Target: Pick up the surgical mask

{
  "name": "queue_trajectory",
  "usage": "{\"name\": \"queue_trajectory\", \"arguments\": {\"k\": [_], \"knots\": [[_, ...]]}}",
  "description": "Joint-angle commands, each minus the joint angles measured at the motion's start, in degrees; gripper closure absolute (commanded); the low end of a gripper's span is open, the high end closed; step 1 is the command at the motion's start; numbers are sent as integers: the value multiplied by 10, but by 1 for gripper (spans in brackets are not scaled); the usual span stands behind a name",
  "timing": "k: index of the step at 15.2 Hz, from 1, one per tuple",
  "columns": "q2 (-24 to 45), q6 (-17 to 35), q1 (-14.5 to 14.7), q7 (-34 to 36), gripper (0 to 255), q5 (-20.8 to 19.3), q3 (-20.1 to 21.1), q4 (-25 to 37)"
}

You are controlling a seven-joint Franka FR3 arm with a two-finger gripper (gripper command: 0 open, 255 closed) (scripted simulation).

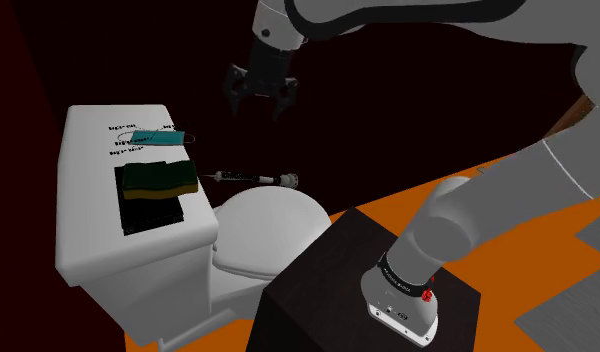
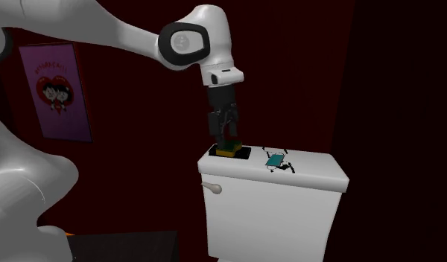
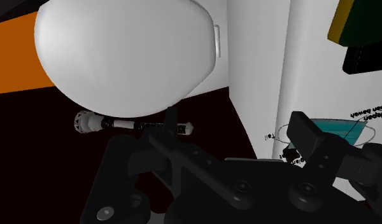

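Observation:
The surgical mask [image 1: 153,137] is a small teal rectangle with thin ear loops. It lies flat on the white toilet tank lid [image 1: 88,200], toward the lid's far end in the shoulder view. In the second exterior view the mask [image 2: 274,160] lies on the lid to the right of my gripper [image 2: 224,132]. My black gripper [image 1: 260,95] hangs open in the air, above and to the shoulder view's right of the mask, with nothing between its fingers. In the wrist view the mask [image 3: 336,130] shows partly behind one fingertip [image 3: 305,130].
A green and yellow sponge [image 1: 156,180] rests on a black block [image 1: 153,215] on the lid's middle. A thin syringe-like object [image 1: 258,179] lies beside the shut white toilet seat cover [image 1: 268,230]. A dark box stand [image 1: 368,290] holds the arm's base. A poster [image 2: 56,93] hangs on the wall.

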Motion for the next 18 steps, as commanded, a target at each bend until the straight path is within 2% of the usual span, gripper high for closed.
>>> {"name": "queue_trajectory", "arguments": {"k": [1, 5, 9, 12, 16, 18], "knots": [[45, 15, -9, 55, 0, -14, 28, 33], [137, 37, -25, 164, 0, -63, 76, 100], [241, 40, -26, 280, 0, -136, 110, 185], [325, 28, -9, 362, 0, -198, 118, 261], [437, -6, 36, 450, 0, -269, 106, 383], [445, -1, 40, 456, 0, -273, 102, 386]]}}
